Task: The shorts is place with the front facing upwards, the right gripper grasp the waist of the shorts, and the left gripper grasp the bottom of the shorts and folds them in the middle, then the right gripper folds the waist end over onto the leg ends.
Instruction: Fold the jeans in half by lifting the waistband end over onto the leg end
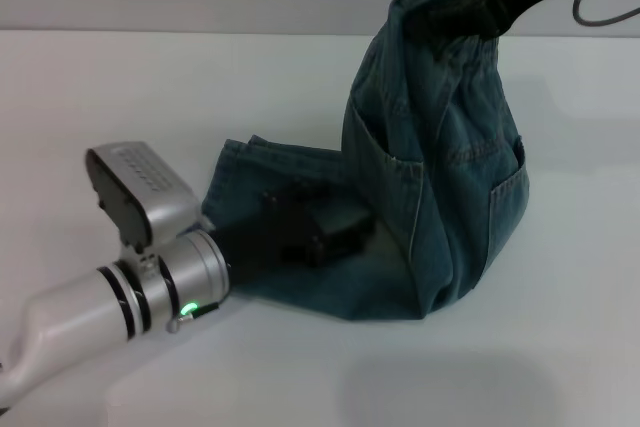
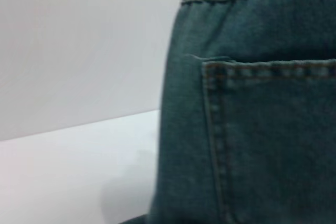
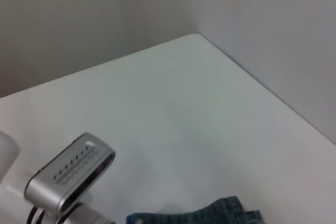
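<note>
I'm mid final fold: my black right gripper [image 1: 462, 9] is clenched on the gathered waist of the blue-green denim shorts [image 1: 440, 197], held high over the white table [image 1: 150, 87]. My black left gripper [image 1: 330, 232] presses the leg ends [image 1: 250, 172]; its grip I cannot tell. Next, I judge, the waist must be carried over and lowered onto those hems.

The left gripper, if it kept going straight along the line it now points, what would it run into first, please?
Probably the raised part of the shorts. The left gripper lies low on the leg fabric, pointing right, and its wrist view is filled by a denim pocket close ahead. Exact depth is unclear.
</note>
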Controlling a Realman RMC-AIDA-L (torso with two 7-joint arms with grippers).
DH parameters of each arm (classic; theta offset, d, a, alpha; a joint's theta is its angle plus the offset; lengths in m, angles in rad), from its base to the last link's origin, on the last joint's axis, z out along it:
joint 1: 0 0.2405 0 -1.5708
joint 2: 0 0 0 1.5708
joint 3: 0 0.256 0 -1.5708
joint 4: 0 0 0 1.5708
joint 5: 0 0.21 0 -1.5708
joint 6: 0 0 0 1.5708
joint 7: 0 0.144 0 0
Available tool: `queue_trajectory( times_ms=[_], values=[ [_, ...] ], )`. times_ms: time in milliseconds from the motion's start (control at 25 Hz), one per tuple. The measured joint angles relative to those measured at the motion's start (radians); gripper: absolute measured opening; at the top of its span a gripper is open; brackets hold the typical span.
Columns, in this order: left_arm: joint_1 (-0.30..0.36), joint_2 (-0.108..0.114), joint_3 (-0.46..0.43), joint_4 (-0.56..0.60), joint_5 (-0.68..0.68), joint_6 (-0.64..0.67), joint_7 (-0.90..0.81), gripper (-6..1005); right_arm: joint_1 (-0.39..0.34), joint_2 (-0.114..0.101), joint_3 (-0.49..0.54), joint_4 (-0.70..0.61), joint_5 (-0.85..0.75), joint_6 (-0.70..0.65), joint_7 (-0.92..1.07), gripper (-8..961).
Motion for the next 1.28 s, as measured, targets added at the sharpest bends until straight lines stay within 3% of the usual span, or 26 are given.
queue_trajectory(
  times_ms=[200, 360, 720, 880, 1200, 1280],
  values=[
    [0.025, 0.001, -0.09, 0.076, -0.002, 0.013, 0.0, 815, -0.009, 0.021, -0.031, 0.019, 0.021, 0.003, -0.031, 23],
    [0.055, 0.003, -0.218, 0.143, -0.005, 0.038, 0.0, 815, -0.014, 0.023, -0.077, 0.049, 0.054, 0.019, -0.038, 21],
    [0.112, 0.007, -0.407, 0.232, -0.006, 0.141, 0.0, 816, -0.008, 0.029, -0.253, 0.138, 0.084, 0.128, -0.061, 22],
    [0.134, 0.009, -0.439, 0.244, -0.006, 0.169, 0.001, 816, 0.013, 0.032, -0.34, 0.189, 0.09, 0.193, -0.061, 23],
    [0.156, 0.007, -0.447, 0.247, -0.006, 0.171, 0.012, 815, 0.112, 0.037, -0.42, 0.377, 0.126, 0.302, -0.064, 65],
    [0.158, 0.007, -0.447, 0.247, -0.006, 0.172, 0.012, 815, 0.124, 0.037, -0.438, 0.393, 0.127, 0.331, -0.071, 149]
  ],
)
